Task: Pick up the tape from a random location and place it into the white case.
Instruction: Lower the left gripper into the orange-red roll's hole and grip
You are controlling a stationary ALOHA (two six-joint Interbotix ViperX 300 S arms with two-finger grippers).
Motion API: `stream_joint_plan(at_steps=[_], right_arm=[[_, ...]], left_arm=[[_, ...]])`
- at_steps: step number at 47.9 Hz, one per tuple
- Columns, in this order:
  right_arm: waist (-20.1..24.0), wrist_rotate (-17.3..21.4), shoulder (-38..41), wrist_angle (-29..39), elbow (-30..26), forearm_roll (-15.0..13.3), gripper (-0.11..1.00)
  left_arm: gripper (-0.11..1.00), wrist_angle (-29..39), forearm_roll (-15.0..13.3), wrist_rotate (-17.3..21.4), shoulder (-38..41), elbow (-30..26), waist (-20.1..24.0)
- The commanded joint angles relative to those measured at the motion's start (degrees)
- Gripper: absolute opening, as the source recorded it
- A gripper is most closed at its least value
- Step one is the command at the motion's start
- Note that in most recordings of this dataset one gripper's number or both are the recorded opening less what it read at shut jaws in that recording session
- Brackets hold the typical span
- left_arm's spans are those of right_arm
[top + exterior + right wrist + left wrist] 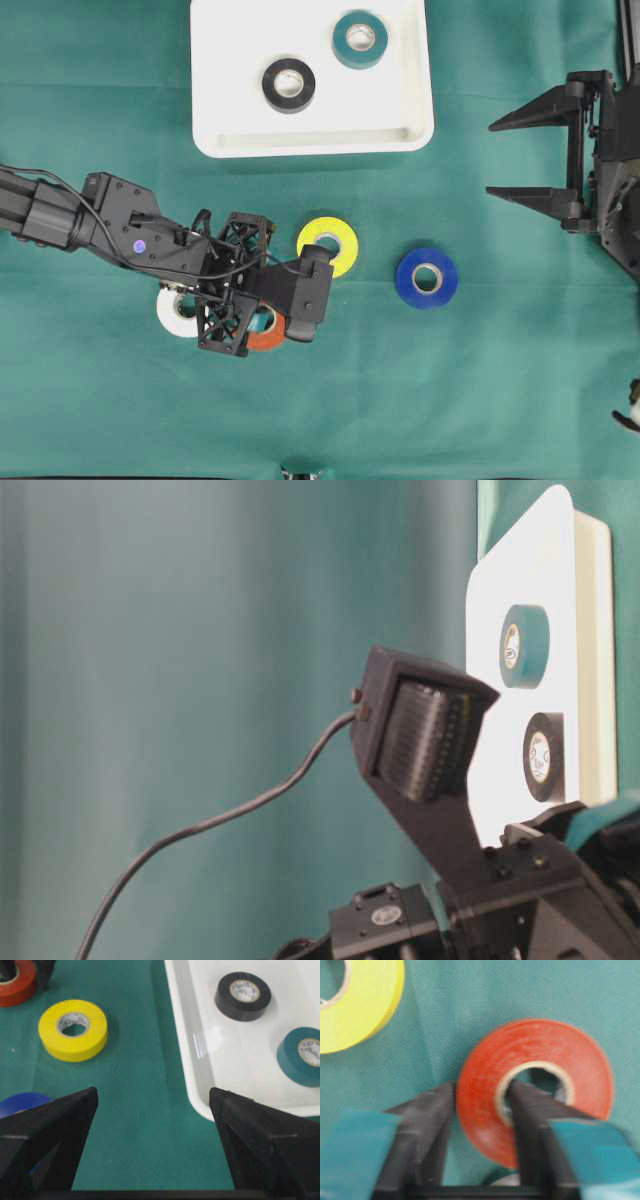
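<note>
Two tapes are already in the white case [312,140]: a black tape [289,85] and a teal tape [360,39]. They lie flat, a little apart from each other, and there is lots of room left in the case. So part of the job looks done.

Four tapes are out on the green worktop [480,400]. The yellow tape [329,245] lies just below the case. The blue tape [427,277] is off to its right. The white tape [177,311] peeks out from under the left arm. The red tape [535,1087] lies flat too, close to the yellow one.

The left hand [482,1105] is down on the red tape. One finger is inside the hole and the other finger is on the outside, so the side of the ring sits between them. The fingers look pressed right up against it. The hand is nearly shut, and it looks like it has the red tape in a pinch. The tape is not lifted yet; it lies on the cloth.

The right hand [152,1105] hangs at the right side, with its fingers spread wide. It holds nothing.

What is left, I think: lift the red tape, carry it up to the case and let it go inside. After that the yellow, blue and white tapes may need the same trip.
</note>
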Motion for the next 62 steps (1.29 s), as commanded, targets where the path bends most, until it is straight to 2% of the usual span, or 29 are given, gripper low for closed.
stream_joint_plan(at_steps=[1, 3, 40, 62], right_arm=[[-0.09, 0.0, 0.35, -0.44, -1.41, -0.09, 0.9], [-0.09, 0.0, 0.35, -0.44, -1.49, -0.18, 0.9], [-0.09, 0.09, 0.35, -0.26, -1.49, -0.09, 0.9], [-0.09, 0.0, 0.26, -0.26, -1.67, -0.18, 0.9]], left_arm=[[0.28, 0.09, 0.18, 0.0, -0.97, -0.35, 0.09], [0.22, 0.18, 0.18, 0.0, -0.97, -0.44, 0.09], [0.22, 0.7, 0.18, -0.09, -1.67, -0.62, 0.09], [0.22, 9.32, 0.18, -0.09, -12.3, -3.16, 0.09]])
